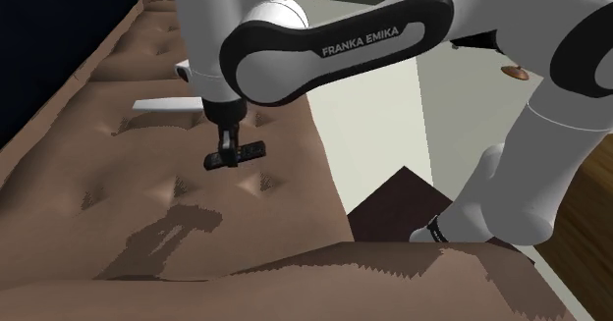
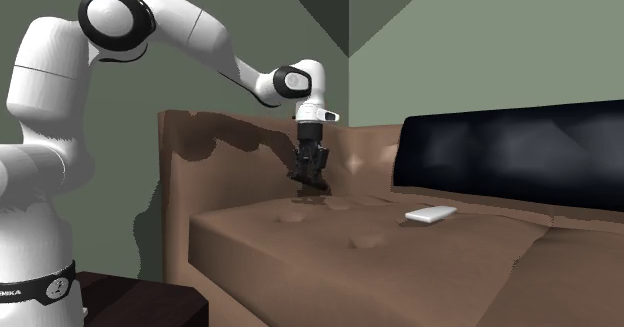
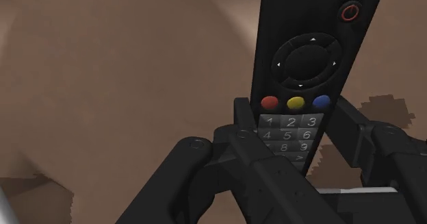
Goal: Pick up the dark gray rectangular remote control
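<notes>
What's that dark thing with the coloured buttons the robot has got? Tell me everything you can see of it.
The dark gray rectangular remote control is a slim, near-black slab with rounded corners. Its face carries a red-ringed power button at one end, a round direction pad, red, yellow and blue buttons, then number keys. The all-black two-finger gripper is shut on its number-key end, one finger against each long side. It hangs over the brown tufted sofa seat; whether it touches the seat is unclear.

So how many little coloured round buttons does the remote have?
3, in a row above the number keys of the remote: red button, yellow button, blue button. The hand may hide more.
</notes>
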Tool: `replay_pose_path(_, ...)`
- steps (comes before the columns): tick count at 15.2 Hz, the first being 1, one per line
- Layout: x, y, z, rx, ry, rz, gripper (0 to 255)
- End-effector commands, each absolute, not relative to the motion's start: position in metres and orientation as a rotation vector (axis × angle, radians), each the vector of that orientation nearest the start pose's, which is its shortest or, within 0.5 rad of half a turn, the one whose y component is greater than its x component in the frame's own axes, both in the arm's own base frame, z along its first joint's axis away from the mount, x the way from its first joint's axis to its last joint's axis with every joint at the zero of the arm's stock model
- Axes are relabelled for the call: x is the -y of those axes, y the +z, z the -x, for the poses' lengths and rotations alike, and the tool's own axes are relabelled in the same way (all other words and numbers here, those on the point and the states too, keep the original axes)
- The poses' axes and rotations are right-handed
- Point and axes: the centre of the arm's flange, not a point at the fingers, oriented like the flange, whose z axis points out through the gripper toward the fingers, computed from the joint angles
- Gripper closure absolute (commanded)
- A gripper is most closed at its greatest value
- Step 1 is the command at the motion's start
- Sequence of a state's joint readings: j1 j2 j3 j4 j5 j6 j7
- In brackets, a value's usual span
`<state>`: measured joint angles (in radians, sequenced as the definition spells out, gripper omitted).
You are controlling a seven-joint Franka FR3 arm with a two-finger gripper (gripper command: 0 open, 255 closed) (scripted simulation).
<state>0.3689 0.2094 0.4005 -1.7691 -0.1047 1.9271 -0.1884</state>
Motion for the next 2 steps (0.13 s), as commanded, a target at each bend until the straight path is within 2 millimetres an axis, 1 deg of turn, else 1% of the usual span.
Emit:
replay_pose_path(1, -0.4113, 0.4524, -0.4538, 1.504, 0.044, 2.787, 255)
replay_pose_path(2, -0.4113, 0.4524, -0.4538, 1.504, 0.044, 2.787, 255)
